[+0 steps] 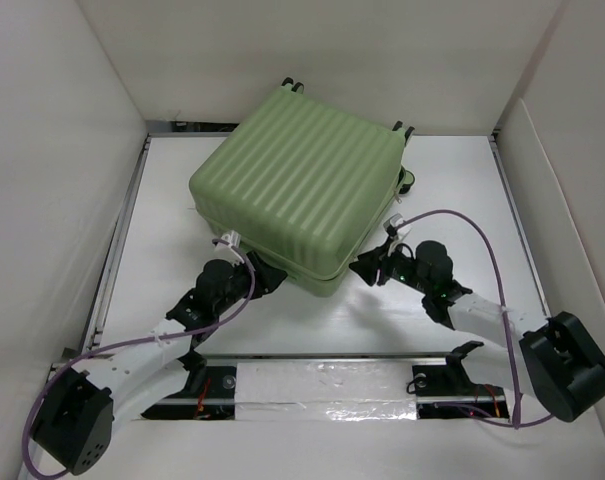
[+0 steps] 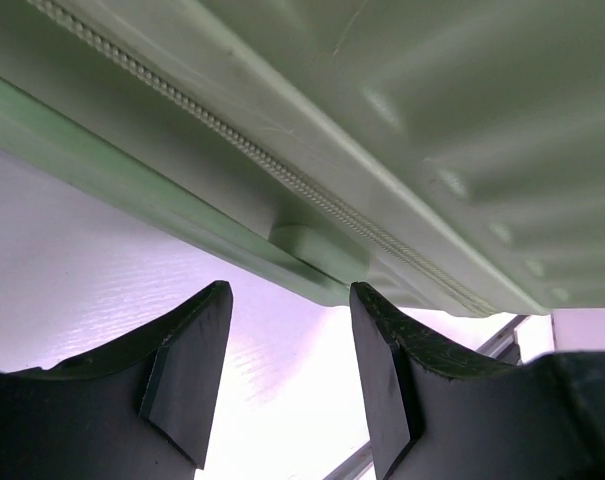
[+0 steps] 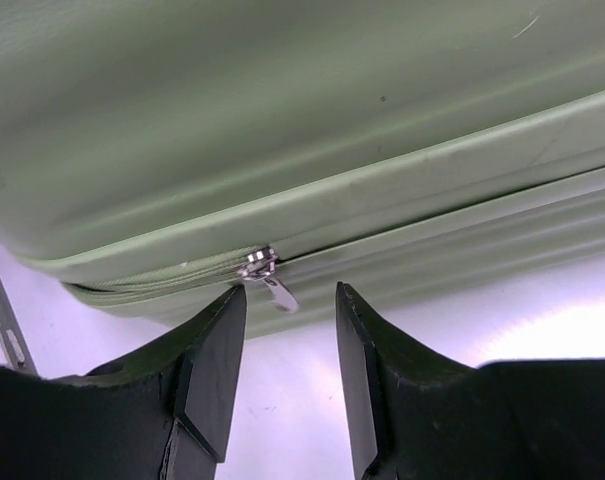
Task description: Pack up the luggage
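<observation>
Pale green and ribbed, the big hard-shell suitcase [image 1: 302,185] lies closed and flat on the white desk [image 1: 312,330], toward its far middle, with the small black caster wheels [image 1: 294,86] at the far edge. At its near-left side the left jaws stand partly open and hold nothing, their black fingers [image 2: 187,370] just short of the zip seam [image 2: 282,170]. At the near-right side the right jaws are likewise parted and empty, the silver zip pull [image 3: 272,283] hanging just beyond the gap between them.
</observation>
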`<state>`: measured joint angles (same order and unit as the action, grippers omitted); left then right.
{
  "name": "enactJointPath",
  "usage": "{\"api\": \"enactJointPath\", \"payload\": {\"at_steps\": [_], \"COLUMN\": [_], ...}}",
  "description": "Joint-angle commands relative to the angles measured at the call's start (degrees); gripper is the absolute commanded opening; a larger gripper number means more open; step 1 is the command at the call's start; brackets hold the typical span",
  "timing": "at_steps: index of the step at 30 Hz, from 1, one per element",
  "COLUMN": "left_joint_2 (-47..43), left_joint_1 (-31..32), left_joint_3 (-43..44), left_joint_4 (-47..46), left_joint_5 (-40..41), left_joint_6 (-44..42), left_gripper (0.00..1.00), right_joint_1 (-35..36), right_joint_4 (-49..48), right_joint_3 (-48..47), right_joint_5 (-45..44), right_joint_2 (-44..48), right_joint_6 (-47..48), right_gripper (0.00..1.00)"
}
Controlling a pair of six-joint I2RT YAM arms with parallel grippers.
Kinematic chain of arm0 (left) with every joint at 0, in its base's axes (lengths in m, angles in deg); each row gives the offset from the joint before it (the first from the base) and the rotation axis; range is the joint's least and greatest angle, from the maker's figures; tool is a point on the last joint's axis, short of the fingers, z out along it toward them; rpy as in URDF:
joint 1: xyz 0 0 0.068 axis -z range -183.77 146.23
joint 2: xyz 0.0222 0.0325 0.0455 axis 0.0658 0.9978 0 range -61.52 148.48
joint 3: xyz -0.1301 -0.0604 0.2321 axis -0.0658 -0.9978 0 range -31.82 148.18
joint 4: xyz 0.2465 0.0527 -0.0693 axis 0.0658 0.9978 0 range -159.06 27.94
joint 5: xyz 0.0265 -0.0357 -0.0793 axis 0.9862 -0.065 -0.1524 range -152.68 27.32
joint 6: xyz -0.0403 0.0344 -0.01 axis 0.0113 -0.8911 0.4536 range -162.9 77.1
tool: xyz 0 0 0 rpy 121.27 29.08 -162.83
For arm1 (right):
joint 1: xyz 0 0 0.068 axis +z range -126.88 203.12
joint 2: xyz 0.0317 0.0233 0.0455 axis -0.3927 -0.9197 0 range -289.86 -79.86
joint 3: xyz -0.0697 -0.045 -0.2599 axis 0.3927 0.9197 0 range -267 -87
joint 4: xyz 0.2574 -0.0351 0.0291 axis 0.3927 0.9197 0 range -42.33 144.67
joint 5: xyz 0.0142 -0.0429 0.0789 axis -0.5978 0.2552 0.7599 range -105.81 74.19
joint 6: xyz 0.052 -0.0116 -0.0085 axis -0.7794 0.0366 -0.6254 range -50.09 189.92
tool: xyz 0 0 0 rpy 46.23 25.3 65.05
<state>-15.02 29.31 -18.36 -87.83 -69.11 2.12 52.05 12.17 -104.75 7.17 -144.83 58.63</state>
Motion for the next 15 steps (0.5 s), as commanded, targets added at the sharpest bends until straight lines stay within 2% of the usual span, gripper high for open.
{"api": "enactJointPath", "payload": {"at_steps": [1,5,6,8,10,15], "left_joint_2": [1.3,2.2,2.4,2.5,3.8,7.6], "left_joint_1": [0.8,0.8,0.8,0.8,0.8,0.8], "left_joint_3": [-0.9,-1.0,-1.0,-1.1,-1.1,-0.1], "left_joint_4": [-3.8,-4.6,-4.9,-6.0,-7.9,-12.3], "left_joint_5": [-1.6,-1.7,-1.7,-2.0,-2.0,-2.0], "left_joint_6": [-1.0,-1.0,-0.9,-0.7,-0.3,-0.7], "left_gripper": [0.47,0.38,0.36,0.29,0.25,0.20], "right_joint_1": [-0.6,-0.6,-0.6,-0.6,0.0,4.7], "right_joint_4": [-6.2,-8.2,-10.1,-11.8,-12.3,-5.4], "right_joint_3": [-2.7,-3.9,-3.8,-3.2,-2.0,-0.3], "right_joint_5": [0.0,2.1,2.5,2.9,1.0,-4.3], "right_joint_2": [-1.8,-4.9,-5.4,-5.8,-4.3,1.8], "right_joint_6": [1.6,1.2,0.8,-0.6,-1.5,-2.0], "right_gripper": [0.47,0.37,0.24,0.17,0.02,0.00]}}
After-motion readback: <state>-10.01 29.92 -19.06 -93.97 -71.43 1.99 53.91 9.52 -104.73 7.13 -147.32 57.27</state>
